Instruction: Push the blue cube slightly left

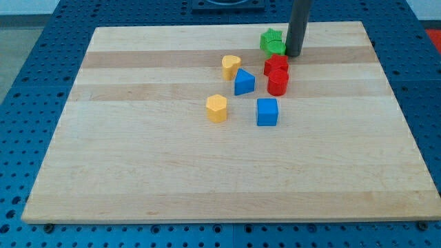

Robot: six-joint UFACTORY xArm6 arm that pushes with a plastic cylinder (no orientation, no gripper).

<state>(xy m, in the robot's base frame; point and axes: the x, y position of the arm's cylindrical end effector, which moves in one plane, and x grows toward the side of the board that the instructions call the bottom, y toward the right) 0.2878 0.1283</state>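
The blue cube point(267, 111) sits on the wooden board point(172, 172), right of centre. My tip point(293, 54) rests near the view's top, just right of a green block point(273, 42) and above the red blocks. It is well above the blue cube and slightly to its right, not touching it. A blue triangular block point(244, 83) lies up and left of the cube.
Two red blocks point(277, 66) point(278, 83) stand stacked in line between my tip and the blue cube. A yellow heart-like block point(231, 67) lies left of them. A yellow block point(216, 108) lies left of the blue cube.
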